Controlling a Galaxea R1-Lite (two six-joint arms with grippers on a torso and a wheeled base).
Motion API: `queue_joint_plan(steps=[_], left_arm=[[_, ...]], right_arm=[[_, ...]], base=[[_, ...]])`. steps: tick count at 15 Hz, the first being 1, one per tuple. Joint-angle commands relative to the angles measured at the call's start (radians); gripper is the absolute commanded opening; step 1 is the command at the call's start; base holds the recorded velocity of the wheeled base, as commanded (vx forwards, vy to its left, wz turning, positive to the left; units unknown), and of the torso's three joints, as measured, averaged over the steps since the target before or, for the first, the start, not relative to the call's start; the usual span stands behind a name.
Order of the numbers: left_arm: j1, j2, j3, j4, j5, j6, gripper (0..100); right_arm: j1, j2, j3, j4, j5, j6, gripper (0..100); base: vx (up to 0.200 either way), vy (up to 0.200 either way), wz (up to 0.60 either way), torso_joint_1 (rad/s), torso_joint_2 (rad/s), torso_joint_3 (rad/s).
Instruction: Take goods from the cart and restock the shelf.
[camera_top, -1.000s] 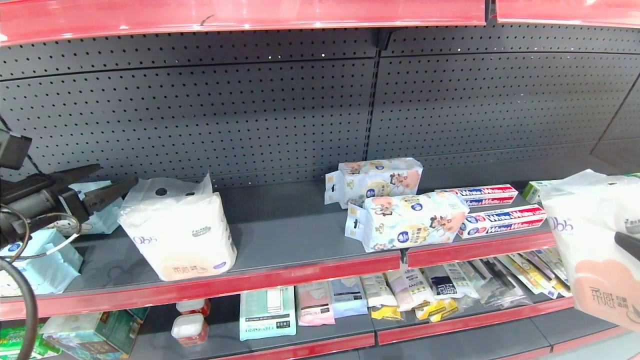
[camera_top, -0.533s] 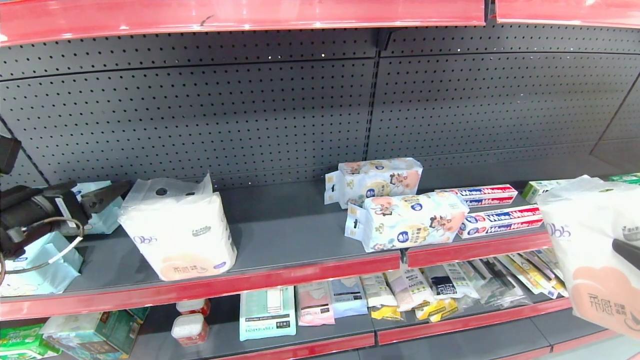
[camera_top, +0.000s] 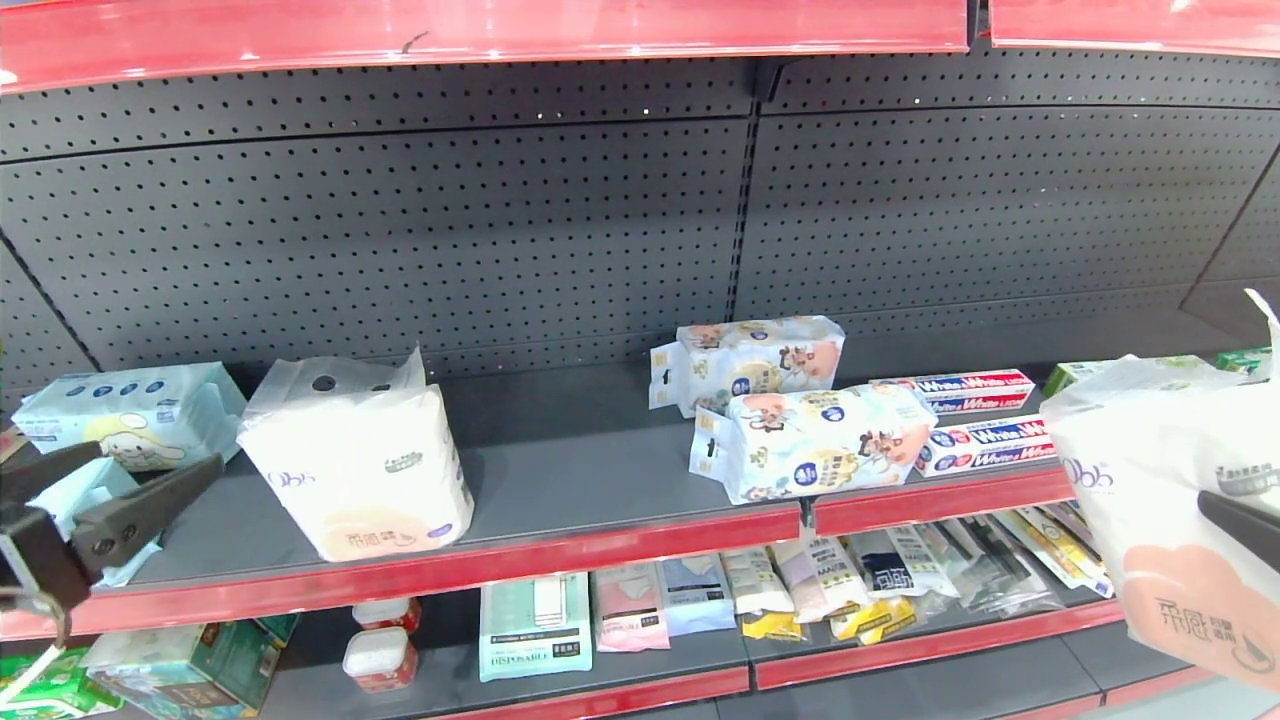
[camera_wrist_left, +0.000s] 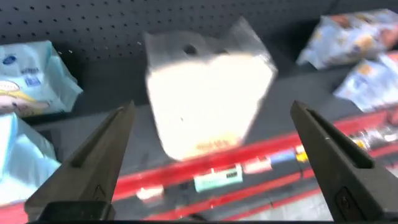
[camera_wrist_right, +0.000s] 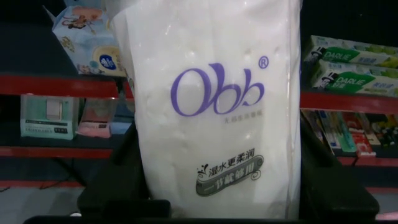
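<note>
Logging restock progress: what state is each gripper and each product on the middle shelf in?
left gripper: open, empty, at the left end of the shelf
right gripper: shut on the held tissue pack
held tissue pack: gripped, not yet on the shelf
shelved tissue pack: standing upright on the shelf
wipes packs: two, lying on the shelf
toothpaste boxes: two, lying flat near the front edge

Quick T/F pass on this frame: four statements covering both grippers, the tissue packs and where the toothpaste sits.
1. The right gripper is shut on a white tissue pack. True.
2. The left gripper holds a blue pack. False: it is open and empty, in front of the shelf.
3. A second white tissue pack stands upright on the shelf. True.
4. The toothpaste boxes lie to the left of the cartoon-print wipe packs. False: they lie to their right.
</note>
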Motion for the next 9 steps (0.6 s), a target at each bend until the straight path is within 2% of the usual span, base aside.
queue_joint_plan(steps=[1,2,3,5,7,9], left_arm=[[-0.083,-0.238,0.025,0.157,-0.009,0.034,100],[-0.123,-0.305,0.025,0.231,-0.012,0.051,100],[-0.132,-0.327,0.025,0.257,-0.012,0.056,100],[-0.141,-0.453,0.025,0.409,-0.012,0.087,100],[-0.140,-0.512,0.023,0.485,-0.012,0.113,100],[-0.140,-0.540,0.025,0.518,-0.012,0.125,100]], right_arm=[[0.017,0.009,-0.008,0.000,0.000,-0.019,0],[0.023,0.011,-0.011,-0.002,0.000,-0.039,0],[0.023,0.011,-0.015,-0.002,0.000,-0.043,0],[0.023,0.017,-0.041,-0.002,-0.001,-0.046,0],[0.021,0.025,-0.049,-0.002,-0.003,-0.046,0],[0.020,0.026,-0.049,0.000,-0.004,-0.046,0]], base=[[0.000,0.000,0.00,0.000,0.00,0.000],[0.000,0.000,0.00,0.000,0.00,0.000],[0.000,0.000,0.00,0.000,0.00,0.000],[0.000,0.000,0.00,0.000,0.00,0.000],[0.000,0.000,0.00,0.000,0.00,0.000],[0.000,0.000,0.00,0.000,0.00,0.000]])
